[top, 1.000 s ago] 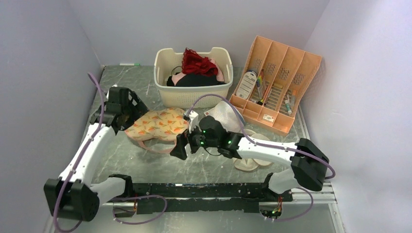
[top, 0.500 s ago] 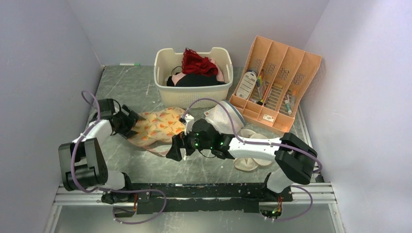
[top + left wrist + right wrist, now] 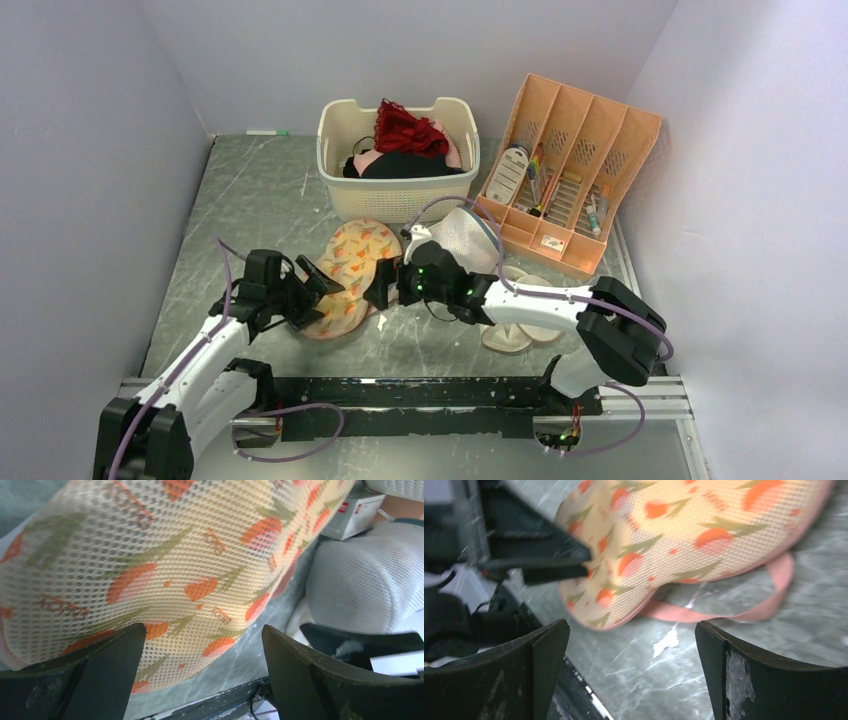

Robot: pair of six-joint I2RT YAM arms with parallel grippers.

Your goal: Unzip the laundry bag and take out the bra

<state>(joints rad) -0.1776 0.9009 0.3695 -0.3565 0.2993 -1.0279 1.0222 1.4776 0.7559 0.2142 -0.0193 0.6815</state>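
The laundry bag [image 3: 352, 270] lies on the table, cream with orange floral print and pink edging, and it looks closed. My left gripper [image 3: 322, 285] is open at its near left edge. In the left wrist view the bag [image 3: 190, 555] fills the frame above the open gripper [image 3: 202, 635], with its edge reaching in between the jaws. My right gripper [image 3: 380, 287] is open just to the right of the bag. In the right wrist view the bag [image 3: 684, 525] and its pink loop [image 3: 744, 612] lie ahead of the empty open gripper [image 3: 631, 627]. The bra is hidden.
A cream basket [image 3: 398, 195] with a red lacy garment [image 3: 405, 128] stands behind the bag. A white mesh dome bag [image 3: 462, 240] sits right of it, round white flat bags [image 3: 515, 325] lie under the right arm, and an orange organiser [image 3: 570, 180] is at the back right.
My left arm swung from the bag's far left round to its near edge. The bag turned from lying crosswise to lengthwise and shifted right. My right gripper moved slightly back and right.
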